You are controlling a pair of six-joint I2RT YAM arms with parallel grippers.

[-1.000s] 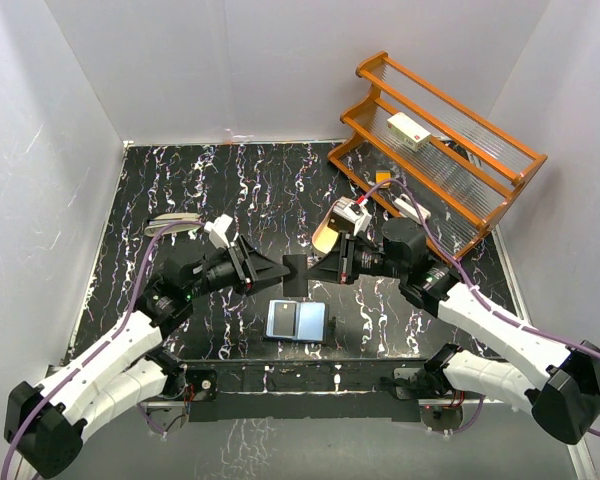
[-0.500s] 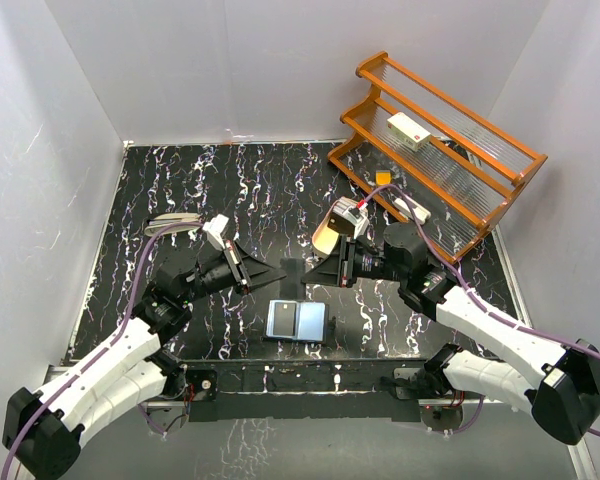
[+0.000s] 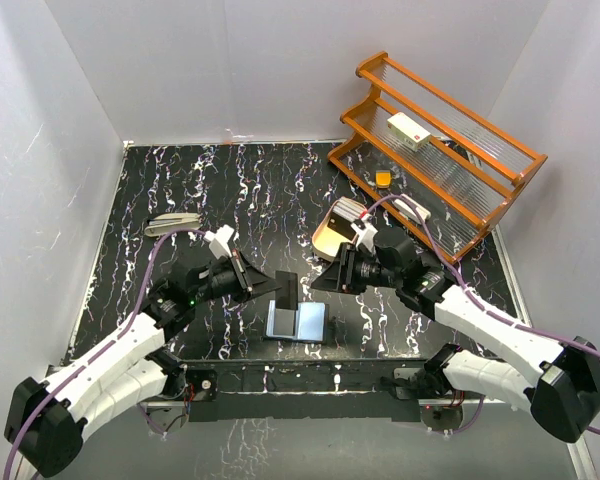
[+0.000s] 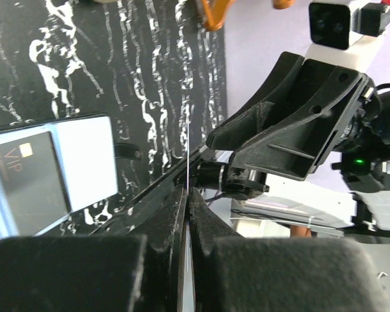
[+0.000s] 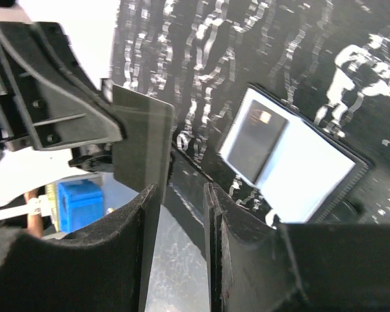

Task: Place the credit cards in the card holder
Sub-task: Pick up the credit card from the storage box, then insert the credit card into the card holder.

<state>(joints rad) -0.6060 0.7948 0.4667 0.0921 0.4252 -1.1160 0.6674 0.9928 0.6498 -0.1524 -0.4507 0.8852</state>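
I see the light blue card holder [image 3: 310,322] open near the tabletop's [image 3: 180,190] near edge, a dark card [image 3: 279,320] in its left half, a grey card [image 3: 286,290] upright above it.

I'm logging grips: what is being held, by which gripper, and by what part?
The left gripper pinches a dark card by the edge facing its own arm. The right gripper is open, holding nothing.
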